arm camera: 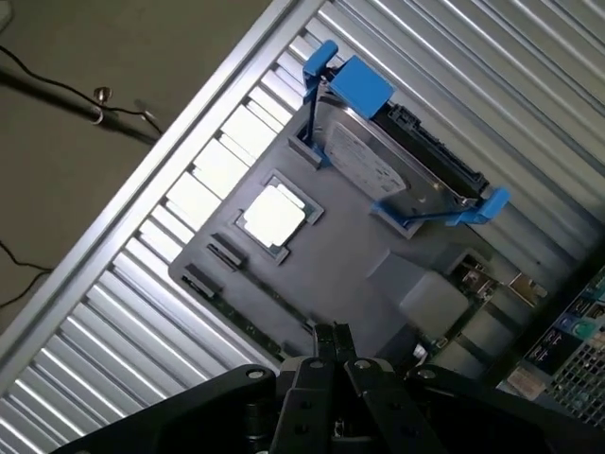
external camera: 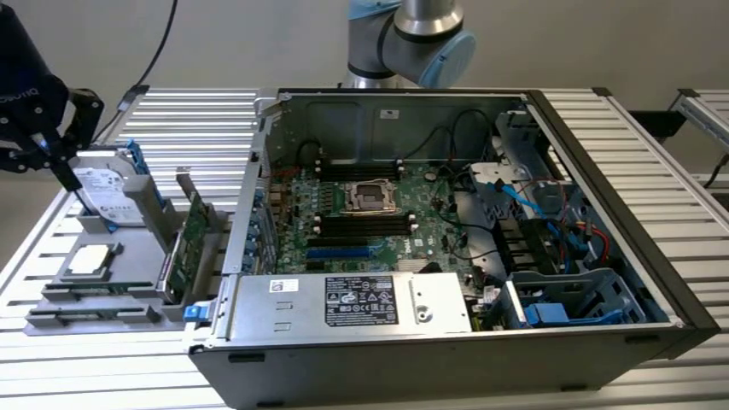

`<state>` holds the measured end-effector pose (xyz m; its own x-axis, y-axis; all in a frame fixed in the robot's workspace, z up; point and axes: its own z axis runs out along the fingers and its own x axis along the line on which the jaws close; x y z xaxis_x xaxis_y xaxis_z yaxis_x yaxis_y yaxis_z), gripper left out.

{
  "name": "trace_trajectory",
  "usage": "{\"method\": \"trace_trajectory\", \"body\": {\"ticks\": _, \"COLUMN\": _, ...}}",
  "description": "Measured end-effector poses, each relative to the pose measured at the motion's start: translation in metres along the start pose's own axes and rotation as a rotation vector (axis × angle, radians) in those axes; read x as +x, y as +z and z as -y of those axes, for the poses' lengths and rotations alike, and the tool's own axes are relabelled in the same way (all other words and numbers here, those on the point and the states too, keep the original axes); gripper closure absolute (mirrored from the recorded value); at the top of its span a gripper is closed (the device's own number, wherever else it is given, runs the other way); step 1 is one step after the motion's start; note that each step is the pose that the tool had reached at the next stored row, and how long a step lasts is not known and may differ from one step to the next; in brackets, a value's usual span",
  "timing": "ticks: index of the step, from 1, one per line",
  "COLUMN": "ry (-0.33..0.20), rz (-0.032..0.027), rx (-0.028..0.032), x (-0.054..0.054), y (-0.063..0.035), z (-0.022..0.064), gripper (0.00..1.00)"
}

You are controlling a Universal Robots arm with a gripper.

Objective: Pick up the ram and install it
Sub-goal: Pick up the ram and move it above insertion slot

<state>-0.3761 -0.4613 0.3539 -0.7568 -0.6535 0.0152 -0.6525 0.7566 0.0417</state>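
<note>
The ram (external camera: 97, 290) is a thin green stick standing on edge in a holder at the front of the grey tray (external camera: 131, 256), at the exterior view's left. In the wrist view the ram (arm camera: 250, 312) runs along the tray's near edge, just ahead of my fingertips. My gripper (external camera: 71, 178) hangs over the tray's front part, high above the ram. In the wrist view my gripper (arm camera: 333, 333) is shut with nothing in it. The motherboard's black memory slots (external camera: 364, 224) lie inside the open case (external camera: 456, 367).
On the tray stand a hard drive in blue brackets (arm camera: 397, 161), a silver processor (arm camera: 274, 213) and a large green expansion card (external camera: 188, 248) upright by the case wall. Cables and blue drive cages (external camera: 569, 299) crowd the case's right side. The slatted metal table (external camera: 672, 171) extends around everything.
</note>
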Motion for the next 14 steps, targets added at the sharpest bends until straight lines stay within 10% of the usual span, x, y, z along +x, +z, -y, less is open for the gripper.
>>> {"method": "trace_trajectory", "body": {"ticks": 14, "ry": -0.254, "rz": -0.0106, "rx": 0.0039, "x": 0.0000, "y": 0.0000, "z": 0.0000, "gripper": 0.89}}
